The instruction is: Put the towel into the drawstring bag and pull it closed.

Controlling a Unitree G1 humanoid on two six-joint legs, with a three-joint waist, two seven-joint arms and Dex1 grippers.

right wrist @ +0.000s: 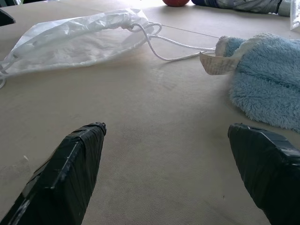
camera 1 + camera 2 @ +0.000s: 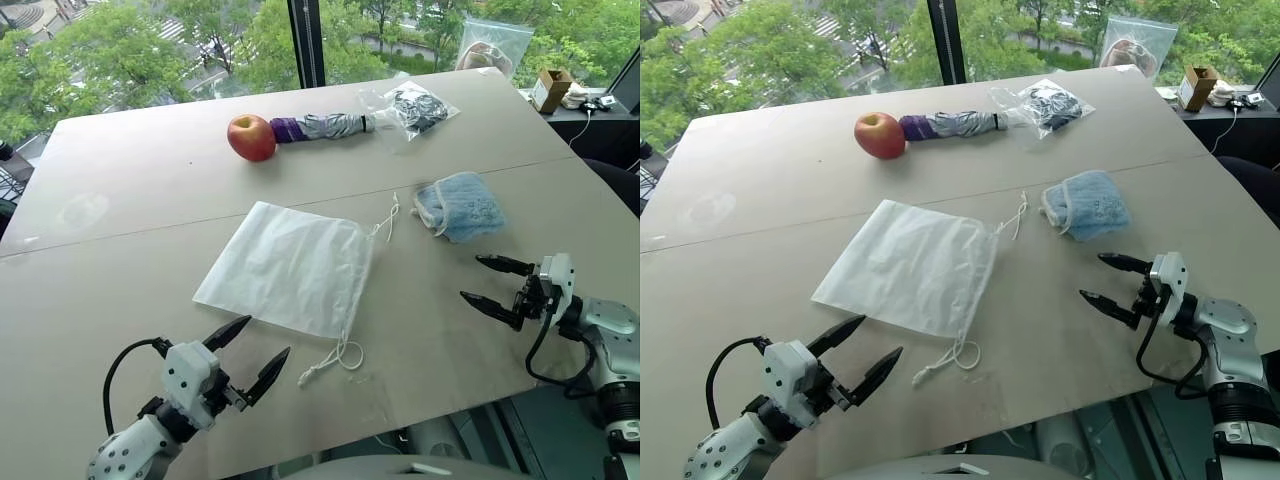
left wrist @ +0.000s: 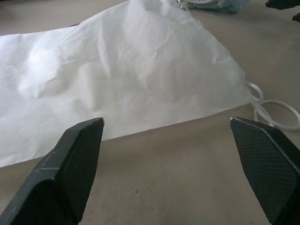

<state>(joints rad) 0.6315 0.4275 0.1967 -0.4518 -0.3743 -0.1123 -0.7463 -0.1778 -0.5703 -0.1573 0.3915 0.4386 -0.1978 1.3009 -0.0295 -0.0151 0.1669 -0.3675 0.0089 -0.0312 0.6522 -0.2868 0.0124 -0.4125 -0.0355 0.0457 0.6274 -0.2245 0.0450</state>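
The white drawstring bag [image 2: 288,268] lies flat in the middle of the table, its mouth toward the right with thin cords [image 2: 335,358] trailing off its corners. To its right lies the light blue towel [image 2: 460,205], bunched up, with a small label showing in the right wrist view [image 1: 263,75]. My left gripper [image 2: 248,352] hovers open just in front of the bag's near edge [image 3: 140,84], holding nothing. On the right, below the towel, my right gripper [image 2: 488,282] is open and empty, pointing left toward the bag.
At the back of the table sit a red apple [image 2: 251,137], a grey-and-purple folded umbrella [image 2: 322,127] and a clear zip bag with dark contents [image 2: 415,108]. The table's front edge [image 2: 440,415] runs just beside both grippers. A seam crosses the tabletop.
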